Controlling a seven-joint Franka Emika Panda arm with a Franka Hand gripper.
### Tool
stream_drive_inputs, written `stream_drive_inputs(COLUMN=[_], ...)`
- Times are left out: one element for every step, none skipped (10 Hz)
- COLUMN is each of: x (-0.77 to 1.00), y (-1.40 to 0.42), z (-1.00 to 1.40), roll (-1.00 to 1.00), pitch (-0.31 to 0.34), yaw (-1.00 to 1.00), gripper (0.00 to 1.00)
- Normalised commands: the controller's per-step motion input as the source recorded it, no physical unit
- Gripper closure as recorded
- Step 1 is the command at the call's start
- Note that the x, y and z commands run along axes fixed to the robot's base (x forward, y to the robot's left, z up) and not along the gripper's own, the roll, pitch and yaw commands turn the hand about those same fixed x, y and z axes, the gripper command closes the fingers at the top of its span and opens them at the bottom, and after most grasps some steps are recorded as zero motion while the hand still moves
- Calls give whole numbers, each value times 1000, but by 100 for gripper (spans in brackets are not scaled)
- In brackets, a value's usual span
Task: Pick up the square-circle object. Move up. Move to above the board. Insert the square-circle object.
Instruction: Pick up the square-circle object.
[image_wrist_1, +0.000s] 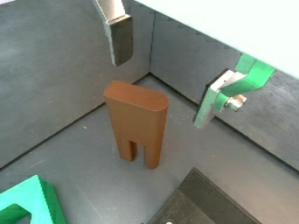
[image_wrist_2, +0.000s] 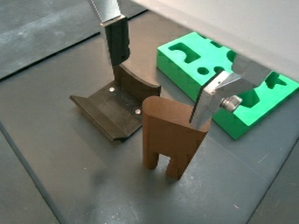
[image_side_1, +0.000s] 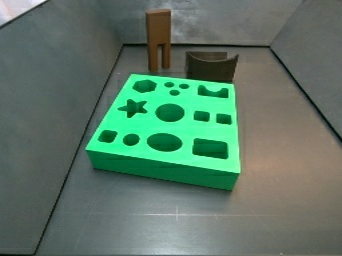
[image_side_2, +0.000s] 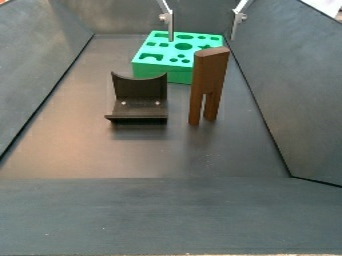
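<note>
The square-circle object (image_wrist_1: 138, 124) is a tall brown block standing upright on its two prongs on the dark floor; it also shows in a wrist view (image_wrist_2: 173, 136) and in both side views (image_side_1: 159, 42) (image_side_2: 207, 87). My gripper (image_wrist_1: 163, 87) is open and empty, above the block, with one finger (image_wrist_1: 121, 39) on each side of its top and clear of it. The gripper also shows in a wrist view (image_wrist_2: 158, 89) and at the top edge of a side view (image_side_2: 203, 12). The green board (image_side_1: 171, 125) lies flat beside the block (image_wrist_2: 222, 79) (image_side_2: 178, 52).
The dark fixture (image_wrist_2: 117, 105) stands on the floor next to the block and the board, also in both side views (image_side_1: 210, 63) (image_side_2: 138, 100). Grey walls enclose the floor on all sides; the block stands near a corner (image_wrist_1: 146, 74).
</note>
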Motion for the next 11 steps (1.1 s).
stream_drive_inputs(x=[-83, -326, -114, -74, -129, -143, -97, -109, -109, 0, 0], y=[-6, -143, -94, -74, -66, -34, 0, 0, -29, -14, -14], z=[-86, -249, -269, -280, -283, -211, -154, -163, -143, -180, -211], roll=[0, 0, 20, 6, 6, 0, 0, 0, 0, 0, -13], pitch=[0, -1, -33, -54, -59, -51, -29, -23, -27, -10, 0], yaw=[551, 846, 1000, 1000, 1000, 1000, 914, 817, 663, 369, 0], gripper=[0, 0, 0, 0, 0, 0, 0, 0, 0, 0, 0])
